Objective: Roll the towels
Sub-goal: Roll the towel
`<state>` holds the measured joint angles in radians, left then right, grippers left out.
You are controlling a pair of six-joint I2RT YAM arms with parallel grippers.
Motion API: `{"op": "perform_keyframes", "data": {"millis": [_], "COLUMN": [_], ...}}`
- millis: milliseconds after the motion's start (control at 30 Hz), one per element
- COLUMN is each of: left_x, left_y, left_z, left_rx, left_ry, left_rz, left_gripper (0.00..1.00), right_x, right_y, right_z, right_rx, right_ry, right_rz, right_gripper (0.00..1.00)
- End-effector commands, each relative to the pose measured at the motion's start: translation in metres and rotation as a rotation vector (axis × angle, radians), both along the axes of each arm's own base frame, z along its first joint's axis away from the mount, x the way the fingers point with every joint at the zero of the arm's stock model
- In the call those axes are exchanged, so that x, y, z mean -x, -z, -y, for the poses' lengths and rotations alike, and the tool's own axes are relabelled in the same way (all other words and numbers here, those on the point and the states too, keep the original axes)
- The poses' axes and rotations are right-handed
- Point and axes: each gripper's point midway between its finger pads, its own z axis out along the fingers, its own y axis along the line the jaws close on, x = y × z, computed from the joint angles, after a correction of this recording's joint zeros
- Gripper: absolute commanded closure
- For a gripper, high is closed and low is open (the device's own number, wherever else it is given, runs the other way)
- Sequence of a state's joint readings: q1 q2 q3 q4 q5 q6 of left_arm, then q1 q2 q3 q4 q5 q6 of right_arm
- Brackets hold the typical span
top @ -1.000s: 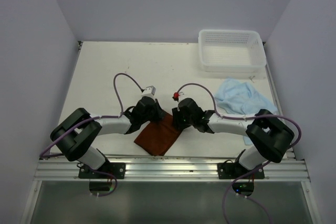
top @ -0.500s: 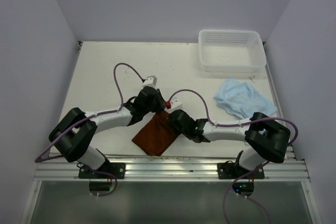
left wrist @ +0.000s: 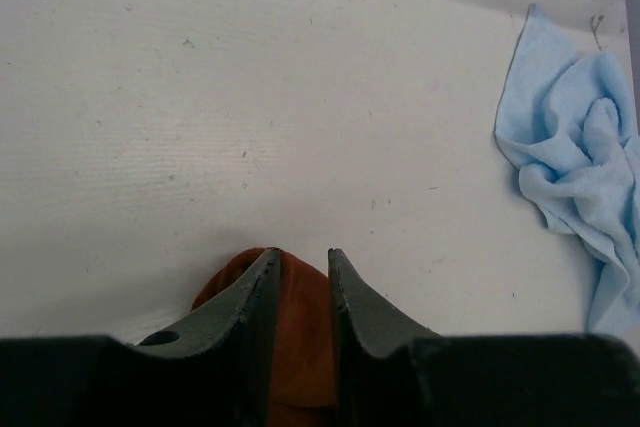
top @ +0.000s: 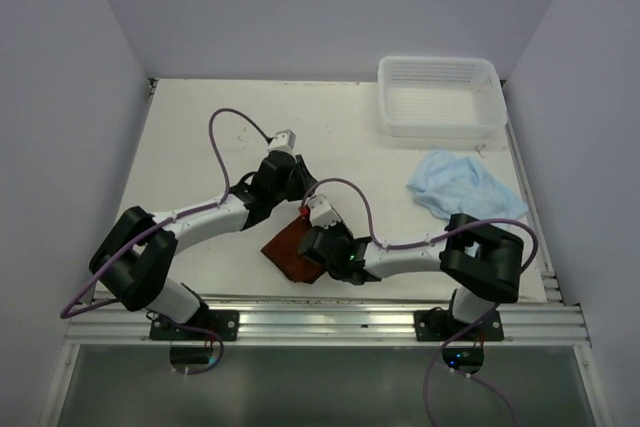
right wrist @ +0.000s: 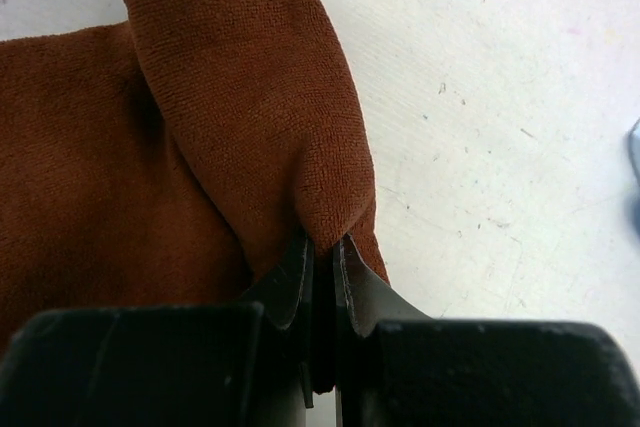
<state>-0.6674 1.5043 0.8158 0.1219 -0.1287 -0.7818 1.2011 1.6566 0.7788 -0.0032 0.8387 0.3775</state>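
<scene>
Status: rolling is started on one towel and not begun on the other.

Left gripper (left wrist: 300,257): jaws narrow, with brown cloth showing in the gap. It holds nothing, its open fingers above the brown towel (top: 288,245).

Brown towel: lies near the front middle of the table (top: 200,137), between the two wrists. The right wrist view shows one edge lifted and turned over onto the rest of the cloth as a single loose flap. This is a first turn at best, not a tight roll, and most of the cloth lies flat.

Right gripper (right wrist: 322,247): jaws almost closed, clamped on the lower end of that turned-over flap.

Light blue towel (top: 462,187): right side of the table, crumpled in a heap, well apart from both grippers and untouched. It will need spreading before it can be rolled.

White basket (top: 440,129): far right corner, just beyond the blue towel, with nothing visible inside.

Judgement: early stage. Left to do: finish rolling the brown towel, then flatten and roll the blue one. Risk: the loose flap may unfold if the right gripper's pinch is let go now.
</scene>
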Motion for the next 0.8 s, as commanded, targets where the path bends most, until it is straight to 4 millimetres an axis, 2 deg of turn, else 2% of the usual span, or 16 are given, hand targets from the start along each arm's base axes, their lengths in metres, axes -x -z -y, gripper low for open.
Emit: {"op": "perform_keyframes", "data": {"millis": [0, 33, 67, 233, 267, 500, 767], "left_x": [-0.006, -0.004, -0.004, 0.003, 0.004, 0.019, 0.044], "left_y": [-0.025, -0.022, -0.021, -0.016, -0.015, -0.011, -0.002], "left_z": [0.001, 0.002, 0.001, 0.005, 0.006, 0.009, -0.004], "left_rx": [0.023, 0.023, 0.024, 0.061, 0.071, 0.116, 0.133], "left_ry": [0.011, 0.018, 0.017, 0.035, 0.039, 0.073, 0.08], "left_rz": [0.046, 0.04, 0.038, 0.015, 0.012, -0.018, -0.052], "left_gripper": [0.7, 0.7, 0.7, 0.7, 0.7, 0.7, 0.71], "right_x": [-0.003, -0.002, 0.003, 0.01, 0.014, 0.023, 0.026], "right_y": [-0.016, -0.018, -0.011, -0.017, -0.012, -0.008, 0.002], "right_z": [-0.002, -0.007, -0.006, -0.019, -0.02, -0.034, -0.043], "right_rx": [0.13, 0.139, 0.193, 0.291, 0.335, 0.456, 0.52], "right_ry": [0.025, 0.02, 0.008, 0.005, -0.011, -0.032, -0.054], "right_rz": [0.115, 0.12, 0.114, 0.184, 0.19, 0.234, 0.238], "right_gripper": [1.0, 1.0, 1.0, 1.0, 1.0, 1.0, 1.0]}}
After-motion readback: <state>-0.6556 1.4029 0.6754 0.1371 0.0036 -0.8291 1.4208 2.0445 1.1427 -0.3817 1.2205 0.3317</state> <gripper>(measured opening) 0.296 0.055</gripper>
